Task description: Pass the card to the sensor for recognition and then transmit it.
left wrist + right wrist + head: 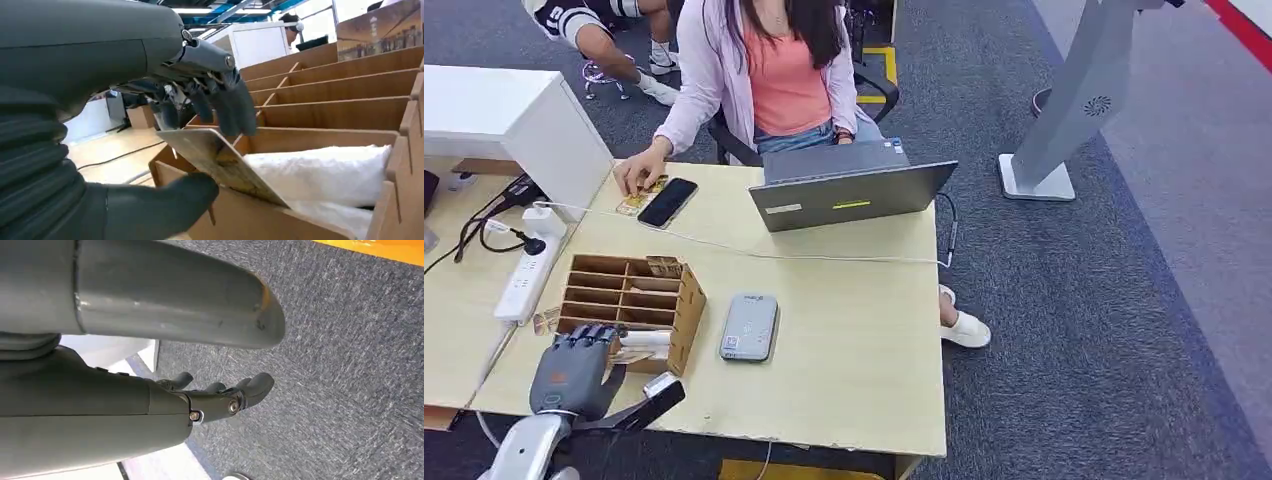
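A wooden slotted card rack [636,292] stands on the table's near left. My left hand [576,368] is at the rack's near slot. The left wrist view shows a worn tan card [220,164] tilted out of the rack [330,112], pinched between my thumb underneath and my dark fingers [227,107] on top. White padding [325,172] lies in that slot behind the card. The grey card sensor [749,327] lies flat on the table just right of the rack. My right hand [220,395] hangs over grey carpet and holds nothing, its fingers loosely apart.
A person sits across the table behind a grey laptop [849,190], one hand [637,176] on cards beside a black phone [667,202]. A white cable crosses the table. A power strip [522,278] and a white box [519,120] are at left. A grey stand [1064,110] is on the carpet at right.
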